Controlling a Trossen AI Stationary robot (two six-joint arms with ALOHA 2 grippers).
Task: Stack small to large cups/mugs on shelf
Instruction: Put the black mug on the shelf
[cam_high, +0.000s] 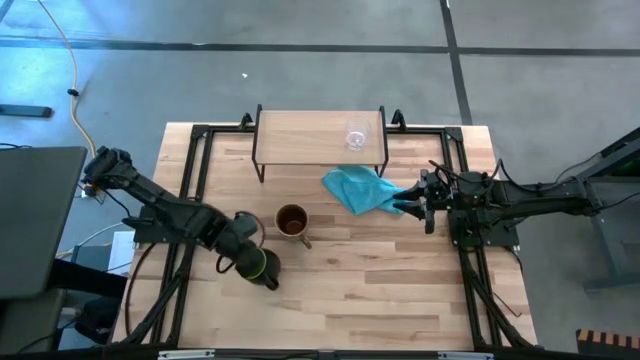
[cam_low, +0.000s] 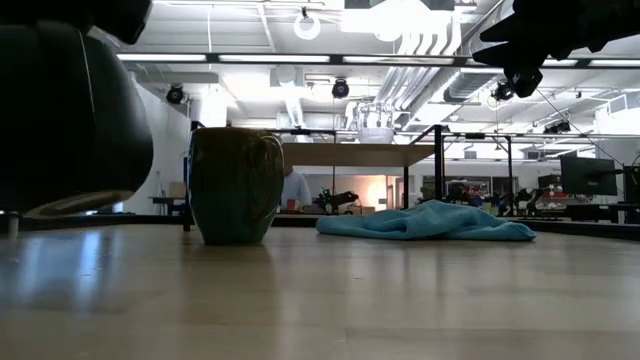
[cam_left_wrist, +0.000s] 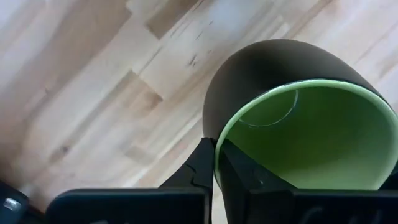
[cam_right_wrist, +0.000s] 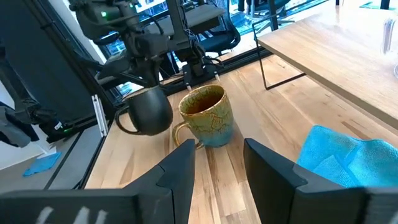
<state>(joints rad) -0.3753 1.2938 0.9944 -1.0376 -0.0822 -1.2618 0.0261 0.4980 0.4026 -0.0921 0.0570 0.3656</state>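
My left gripper (cam_high: 250, 258) is shut on a dark mug with a green inside (cam_high: 263, 268), near the table's left front; the same mug (cam_right_wrist: 149, 112) also shows in the right wrist view. A tan-brown handled mug (cam_high: 292, 222) stands upright on the tabletop just beyond it. A small clear glass cup (cam_high: 357, 137) stands on the light-wood shelf (cam_high: 310, 140) at the far edge. My right gripper (cam_high: 420, 200) waits open at the right, above the tabletop, with nothing between its fingers. My left gripper pinches the dark mug's rim (cam_left_wrist: 217, 155) with one finger (cam_left_wrist: 245, 177) inside the green hollow and the other finger (cam_left_wrist: 202, 168) on the dark outer wall. The fingers come from above, pointing steeply down. The mug hangs tilted, clear of the tabletop.
A crumpled blue cloth (cam_high: 362, 188) lies on the tabletop between the shelf and my right gripper. Bare wood stretches across the table's near half (cam_high: 380, 290). Black frame rails (cam_high: 195, 160) run along the table's left and right sides.
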